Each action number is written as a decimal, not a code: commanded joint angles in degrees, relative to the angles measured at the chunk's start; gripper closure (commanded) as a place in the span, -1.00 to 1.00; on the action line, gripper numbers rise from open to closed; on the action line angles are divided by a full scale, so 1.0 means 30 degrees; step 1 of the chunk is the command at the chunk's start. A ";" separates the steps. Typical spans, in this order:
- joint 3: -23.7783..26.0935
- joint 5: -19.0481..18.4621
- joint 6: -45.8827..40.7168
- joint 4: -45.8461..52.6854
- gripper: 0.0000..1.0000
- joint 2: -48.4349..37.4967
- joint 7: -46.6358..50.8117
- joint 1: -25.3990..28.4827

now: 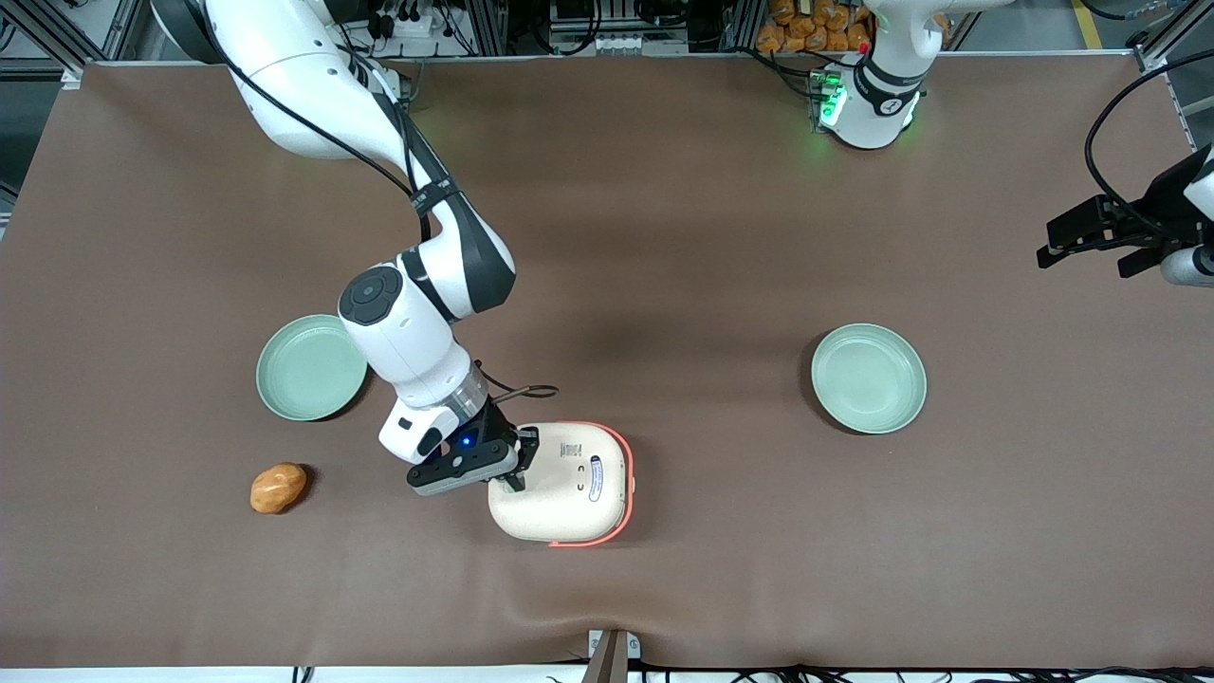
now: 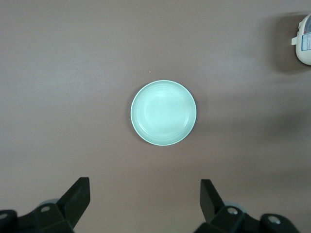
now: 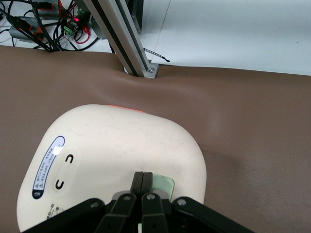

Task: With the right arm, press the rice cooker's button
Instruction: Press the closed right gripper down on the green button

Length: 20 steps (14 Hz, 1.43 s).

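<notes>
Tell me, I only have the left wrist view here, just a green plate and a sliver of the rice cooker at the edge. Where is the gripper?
Observer: The gripper is at the rice cooker, at the lid's edge toward the working arm's end of the table.
Operator: Are its fingers open or shut?
Observer: Shut. In the right wrist view the fingers are pressed together, tips over a pale green button on the lid.
Operator: Anything else on the table near it?
Observer: A second green plate partly under the right arm, and a brown bread roll toward the working arm's end.
</notes>
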 commanded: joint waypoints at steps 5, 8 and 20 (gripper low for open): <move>-0.0227 0.0380 0.0227 -0.0585 1.00 0.0298 0.0021 0.0068; -0.0227 0.0380 0.0141 -0.0674 1.00 0.0298 0.0021 0.0097; -0.0227 0.0380 0.0199 -0.1874 1.00 0.0356 0.0050 -0.0079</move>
